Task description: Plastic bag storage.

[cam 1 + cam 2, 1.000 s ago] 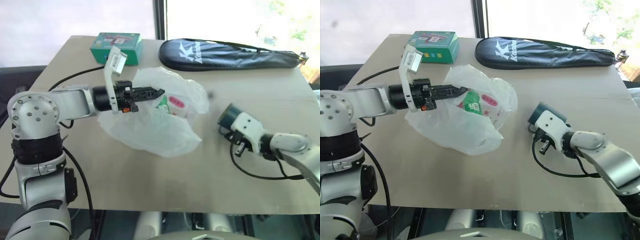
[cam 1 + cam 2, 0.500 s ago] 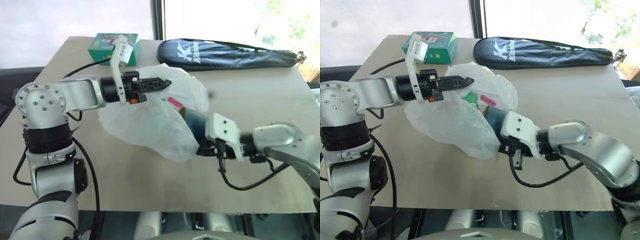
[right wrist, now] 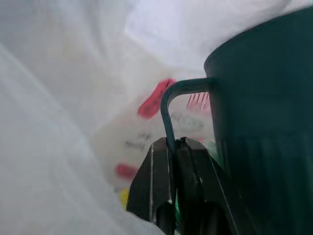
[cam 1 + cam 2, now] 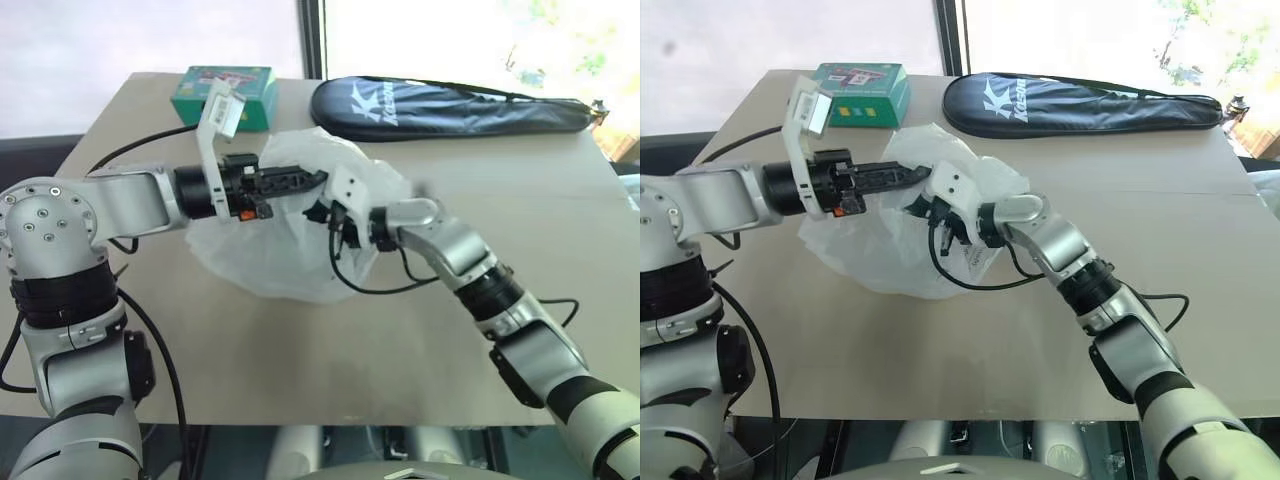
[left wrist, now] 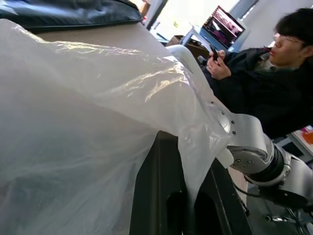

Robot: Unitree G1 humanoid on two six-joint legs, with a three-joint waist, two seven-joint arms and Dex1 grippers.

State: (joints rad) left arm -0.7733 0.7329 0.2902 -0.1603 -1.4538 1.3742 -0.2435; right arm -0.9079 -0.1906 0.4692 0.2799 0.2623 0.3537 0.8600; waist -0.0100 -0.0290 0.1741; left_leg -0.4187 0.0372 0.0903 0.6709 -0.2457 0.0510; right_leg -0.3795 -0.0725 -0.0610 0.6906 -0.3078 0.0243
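Note:
The plastic bag (image 4: 262, 268), thin, white and crinkly, lies in the middle of the table with its mouth lifted. My left gripper (image 4: 318, 180) is shut on the bag's upper rim; in the left wrist view the film (image 5: 88, 122) runs down between the two black fingers (image 5: 156, 196). My right gripper (image 4: 920, 207) reaches into the bag's mouth just under the left one. In the right wrist view it (image 3: 172, 147) is shut on the thin handle of a dark green mug (image 3: 259, 98), with the bag's red print behind it.
A green box (image 4: 225, 95) sits at the table's far left and a long black racket case (image 4: 450, 105) lies along the far edge. Bare tabletop (image 4: 400, 350) stretches in front of the bag. A seated person (image 5: 274, 78) and a laptop (image 5: 225, 27) are beyond the table.
My right arm has swung left from the table's right side, carrying the mug into the bag's mouth. The left gripper has kept its hold on the rim.

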